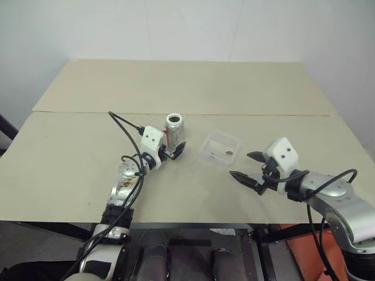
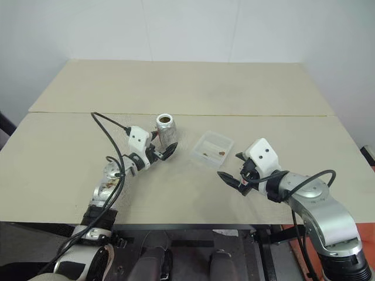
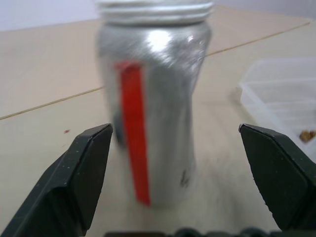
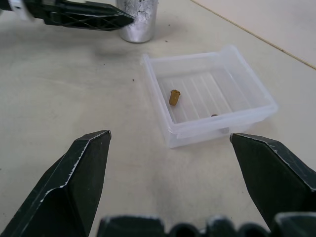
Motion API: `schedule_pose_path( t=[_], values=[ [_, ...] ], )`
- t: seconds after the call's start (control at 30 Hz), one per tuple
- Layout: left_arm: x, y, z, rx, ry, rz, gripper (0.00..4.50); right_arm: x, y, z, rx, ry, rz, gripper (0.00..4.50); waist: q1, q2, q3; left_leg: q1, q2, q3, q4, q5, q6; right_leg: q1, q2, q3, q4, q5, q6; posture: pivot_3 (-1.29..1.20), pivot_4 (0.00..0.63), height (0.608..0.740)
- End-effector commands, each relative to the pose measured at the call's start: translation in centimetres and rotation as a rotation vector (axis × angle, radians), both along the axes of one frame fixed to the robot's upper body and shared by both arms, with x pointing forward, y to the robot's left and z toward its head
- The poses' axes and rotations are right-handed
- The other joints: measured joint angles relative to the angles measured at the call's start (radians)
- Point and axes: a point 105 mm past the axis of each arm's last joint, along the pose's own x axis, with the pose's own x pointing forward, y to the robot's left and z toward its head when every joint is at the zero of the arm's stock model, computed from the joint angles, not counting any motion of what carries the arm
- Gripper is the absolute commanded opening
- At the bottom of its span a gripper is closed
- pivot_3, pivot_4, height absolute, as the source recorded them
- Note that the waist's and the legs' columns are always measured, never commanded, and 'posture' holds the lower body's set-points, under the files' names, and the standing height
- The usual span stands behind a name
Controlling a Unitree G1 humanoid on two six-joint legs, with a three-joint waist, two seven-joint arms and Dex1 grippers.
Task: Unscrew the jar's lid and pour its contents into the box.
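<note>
Two spread fingers (image 3: 81,173) flanking jar (image 3: 155,113)

The jar (image 3: 155,106) is blurred in the left wrist view, its rim cut off by the picture's edge. The box (image 3: 281,98) runs off the edge there. The jar's inside is too small to tell.

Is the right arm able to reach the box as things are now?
Probably yes: the right claw is open and faces the box, with only bare table between them.
</note>
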Motion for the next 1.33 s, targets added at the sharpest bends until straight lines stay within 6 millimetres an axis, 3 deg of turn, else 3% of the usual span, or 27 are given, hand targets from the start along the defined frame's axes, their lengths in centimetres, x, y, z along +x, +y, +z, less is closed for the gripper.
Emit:
schedule_pose_path(
  t=[0.03, 0.23, 0.4, 0.53, 0.67, 0.87, 1.1, 1.33],
  values=[
    [-1.4, 0.1, 1.6, 0.005, -0.047, 0.018, 4.46, 0.0, 0.4, 0.8, -0.016, -0.047, 0.031, 4.50, 0.000, 0.000, 0.000, 0.000, 0.000, 0.000, 0.000, 0.000, 0.000, 0.000, 0.000, 0.000, 0.000, 0.000, 0.000, 0.00, 0.150, 0.740],
    [-5.4, 3.0, 2.3, 0.065, -0.018, 0.062, 4.46, -0.3, 0.3, 1.1, -0.033, -0.048, 0.076, 4.50, -0.006, 0.000, 0.000, 0.000, 0.001, 0.000, -0.001, 0.000, 0.000, 0.000, 0.000, 0.001, 0.000, 0.000, 0.000, 0.00, 0.150, 0.740],
    [-9.7, 4.2, 5.2, -0.077, -0.061, -0.156, 4.46, -2.6, -1.1, 0.9, -0.099, -0.053, 0.200, 4.50, 0.003, 0.000, 0.000, 0.002, 0.001, 0.001, -0.001, 0.000, 0.000, 0.001, 0.000, 0.001, -0.005, 0.000, -0.001, 0.00, 0.150, 0.740],
    [-12.6, 6.1, 5.7, 0.016, -0.020, -0.313, 4.46, -3.7, -2.4, 1.8, -0.134, -0.082, 0.283, 4.50, -0.002, 0.001, 0.000, 0.011, 0.002, 0.002, -0.003, -0.001, 0.000, 0.009, 0.000, 0.001, -0.006, -0.001, -0.002, 0.00, 0.150, 0.740],
    [-14.8, 6.9, 5.6, 0.064, 0.016, -0.365, 4.46, -4.0, -3.6, 2.5, -0.167, -0.128, 0.331, 4.50, -0.007, 0.000, 0.000, 0.023, 0.002, 0.006, -0.008, -0.001, 0.000, 0.018, 0.000, 0.004, -0.008, -0.002, -0.004, 0.00, 0.150, 0.740],
    [-16.3, 7.1, 5.8, 0.021, 0.025, -0.291, 4.46, -2.8, -4.6, 3.0, -0.205, -0.159, 0.329, 4.50, -0.011, 0.000, 0.000, 0.023, 0.003, 0.007, -0.008, -0.001, 0.000, 0.017, 0.000, 0.005, -0.008, -0.002, -0.004, 0.00, 0.150, 0.740],
    [-17.3, 7.7, 6.6, 0.009, 0.027, -0.229, 4.46, -3.3, -5.1, 4.3, -0.226, -0.171, 0.384, 4.50, -0.010, 0.000, 0.000, 0.023, 0.003, 0.007, -0.009, -0.001, 0.000, 0.016, 0.000, 0.006, -0.007, -0.002, -0.005, 0.00, 0.150, 0.740],
    [-18.2, 8.1, 6.2, 0.015, 0.053, -0.193, 4.46, -3.5, -5.1, 4.2, -0.259, -0.125, 0.422, 4.50, -0.010, 0.000, 0.000, 0.023, 0.003, 0.007, -0.009, -0.001, 0.000, 0.016, 0.000, 0.006, -0.007, -0.003, -0.005, 0.00, 0.150, 0.740]
  ],
)
